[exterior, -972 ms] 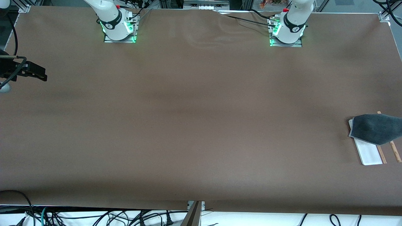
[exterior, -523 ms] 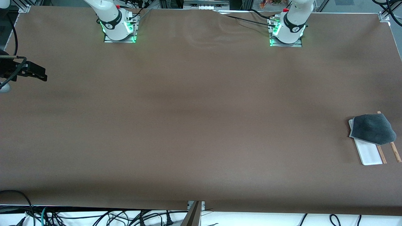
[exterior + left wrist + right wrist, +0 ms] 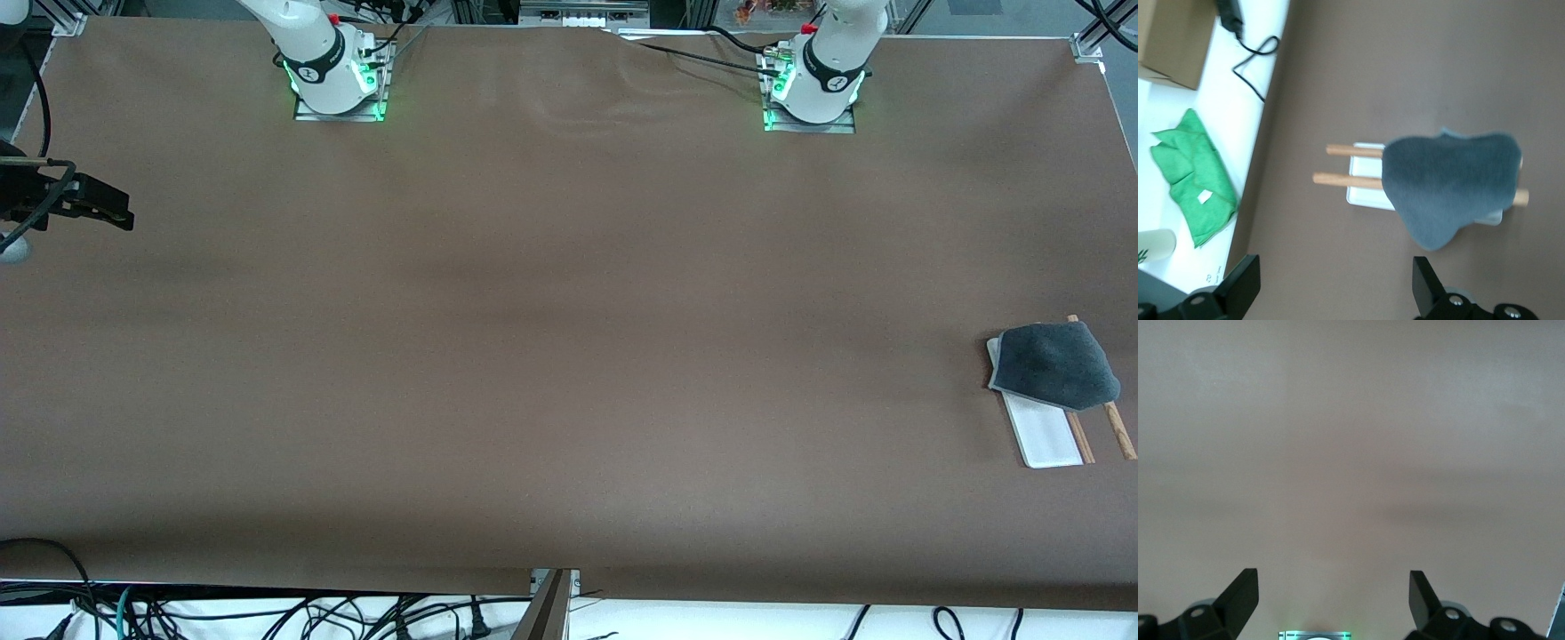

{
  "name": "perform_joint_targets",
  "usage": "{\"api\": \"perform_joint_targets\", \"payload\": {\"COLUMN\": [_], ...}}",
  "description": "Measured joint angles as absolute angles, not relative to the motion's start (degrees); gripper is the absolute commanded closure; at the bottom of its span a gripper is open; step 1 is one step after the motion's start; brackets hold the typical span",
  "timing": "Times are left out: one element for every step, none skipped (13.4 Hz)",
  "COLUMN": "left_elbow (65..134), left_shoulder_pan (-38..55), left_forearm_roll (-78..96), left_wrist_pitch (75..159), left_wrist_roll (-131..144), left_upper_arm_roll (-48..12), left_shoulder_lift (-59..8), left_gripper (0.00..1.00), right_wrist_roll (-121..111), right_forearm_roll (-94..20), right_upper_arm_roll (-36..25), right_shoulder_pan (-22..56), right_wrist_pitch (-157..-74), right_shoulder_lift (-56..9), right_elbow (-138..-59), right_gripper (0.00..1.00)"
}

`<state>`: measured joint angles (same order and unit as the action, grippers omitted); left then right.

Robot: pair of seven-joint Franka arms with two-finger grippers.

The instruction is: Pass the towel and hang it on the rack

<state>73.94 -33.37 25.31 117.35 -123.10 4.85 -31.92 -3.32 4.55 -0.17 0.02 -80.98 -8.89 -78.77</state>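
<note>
The dark grey towel (image 3: 1053,364) hangs draped over the rack near the left arm's end of the table. It covers the part of the rack farther from the front camera. The rack's white base (image 3: 1045,436) and two wooden rods (image 3: 1118,429) stick out from under it. In the left wrist view the towel (image 3: 1451,183) lies across both rods (image 3: 1345,179) above the base (image 3: 1365,197). My left gripper (image 3: 1336,263) is open and empty, high above the table beside the rack, and out of the front view. My right gripper (image 3: 120,213) waits open and empty (image 3: 1331,577) at the right arm's end.
Off the table edge by the rack lie a folded green cloth (image 3: 1195,177), a cardboard box (image 3: 1168,40) and a black cable (image 3: 1255,57). Cables (image 3: 267,613) hang below the table edge nearest the front camera. A robot base's green light (image 3: 1315,635) shows in the right wrist view.
The towel's end that stretched out toward the left arm's end of the table has drawn in and now rests on the rack. The right gripper has not moved.
</note>
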Motion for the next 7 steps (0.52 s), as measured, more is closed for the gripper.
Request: {"api": "perform_joint_targets", "payload": {"left_elbow": [75.6,77.55,79.88,82.23,84.9,87.67,90.31], "left_shoulder_pan": [-32.5,-31.15,-29.32,-27.47,-25.49,-23.5,-21.48], "left_forearm_roll": [23.77,21.01,17.82,15.18,12.66,9.85,7.11], "left_wrist_pitch": [117.06,116.86,116.74,116.67,116.59,116.51,116.43], "left_wrist_roll": [-118.49,-113.04,-106.78,-100.84,-94.95,-89.13,-83.36], "left_upper_arm_roll": [4.88,4.86,4.85,4.85,4.84,4.83,4.83], "left_shoulder_lift": [-29.52,-26.78,-23.61,-20.42,-17.0,-13.59,-10.38], "left_gripper": [0.0,0.0,0.0,0.0,0.0,0.0,0.0], "right_wrist_roll": [-3.32,-3.32,-3.32,-3.32,-3.32,-3.32,-3.32], "right_forearm_roll": [4.55,4.55,4.55,4.55,4.55,4.55,4.55], "right_upper_arm_roll": [-0.17,-0.16,-0.16,-0.16,-0.16,-0.15,-0.15], "right_shoulder_pan": [0.03,0.03,0.03,0.04,0.03,0.04,0.04], "right_wrist_pitch": [-80.98,-80.98,-80.98,-80.98,-80.98,-80.98,-81.0], "right_shoulder_lift": [-8.89,-8.9,-8.9,-8.9,-8.9,-8.9,-8.9], "right_elbow": [-78.77,-78.77,-78.77,-78.77,-78.77,-78.76,-78.76], "right_gripper": [0.0,0.0,0.0,0.0,0.0,0.0,0.0]}}
